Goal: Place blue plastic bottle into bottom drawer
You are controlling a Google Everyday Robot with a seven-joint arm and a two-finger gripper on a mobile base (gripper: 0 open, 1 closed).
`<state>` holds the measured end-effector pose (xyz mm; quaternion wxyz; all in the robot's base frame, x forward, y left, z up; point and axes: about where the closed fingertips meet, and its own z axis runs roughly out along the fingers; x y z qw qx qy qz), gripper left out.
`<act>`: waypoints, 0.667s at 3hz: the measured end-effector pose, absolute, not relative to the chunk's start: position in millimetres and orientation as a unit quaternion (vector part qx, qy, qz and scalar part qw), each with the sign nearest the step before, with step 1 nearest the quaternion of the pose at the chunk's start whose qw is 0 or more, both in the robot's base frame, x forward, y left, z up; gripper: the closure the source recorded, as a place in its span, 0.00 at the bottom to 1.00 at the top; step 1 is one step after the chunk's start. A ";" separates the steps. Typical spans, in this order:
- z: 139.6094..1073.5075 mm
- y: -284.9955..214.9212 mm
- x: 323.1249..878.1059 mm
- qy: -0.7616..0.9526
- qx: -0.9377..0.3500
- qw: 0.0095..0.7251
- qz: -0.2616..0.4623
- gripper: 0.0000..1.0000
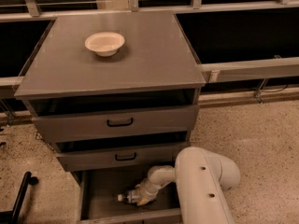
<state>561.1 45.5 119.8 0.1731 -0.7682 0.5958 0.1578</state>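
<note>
I see a shallow cream bowl (104,43) back-left on the grey counter (145,69); below, the top grey drawer (159,119) and the middle grey drawer (156,155) carry black handles.

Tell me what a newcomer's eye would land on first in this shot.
The bulky white arm at the lower right, reaching into the open bottom drawer, where its gripper is at a small bottle. After that, the cream bowl on the grey cabinet top, toward its back left.
</note>
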 end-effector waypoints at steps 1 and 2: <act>119.8 45.5 561.1 0.596 -0.768 0.173 0.158 0.50; 119.7 45.5 561.1 0.596 -0.768 0.173 0.158 0.19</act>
